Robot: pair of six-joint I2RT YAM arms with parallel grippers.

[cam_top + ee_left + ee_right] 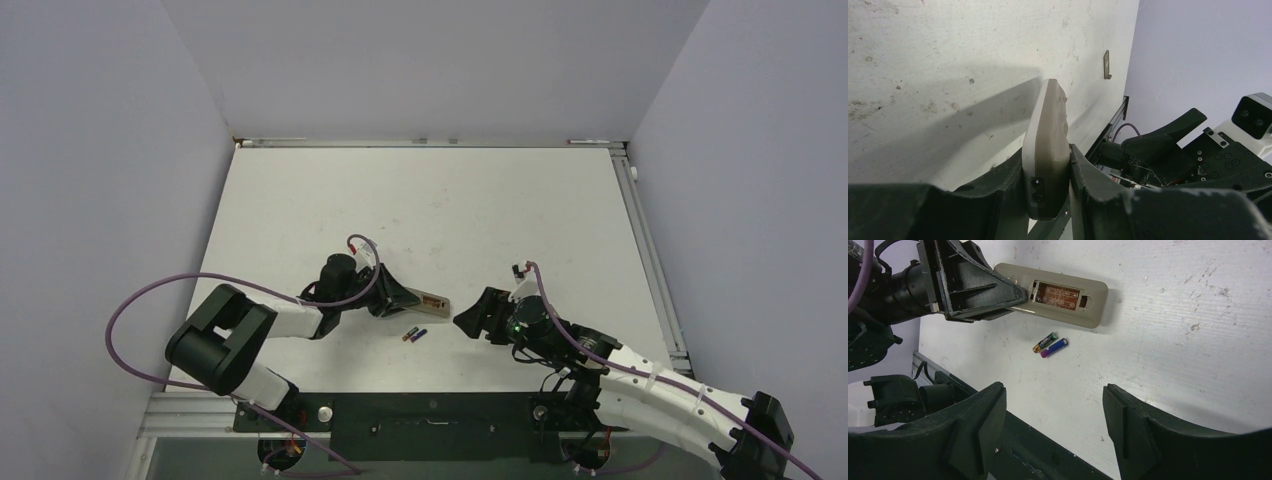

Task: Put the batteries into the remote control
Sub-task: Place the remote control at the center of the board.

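The remote control (428, 300) is held back-up above the white table, its battery recess (1058, 294) uncovered and showing a coppery inside. My left gripper (388, 296) is shut on the remote's left end; in the left wrist view the remote control (1048, 135) is pinched edge-on between the fingers (1093, 185). Two batteries (414, 334) lie side by side just in front of the remote, small purple-and-gold batteries (1050, 345) in the right wrist view. To their right my right gripper (470, 320) hovers open, jaws wide with nothing between them (1053, 392).
A small flat grey cover piece (1107, 64) lies farther right on the table. The black base rail (430, 425) runs along the near edge. A metal rail (650, 250) borders the table's right side. Grey walls close in the left, back and right.
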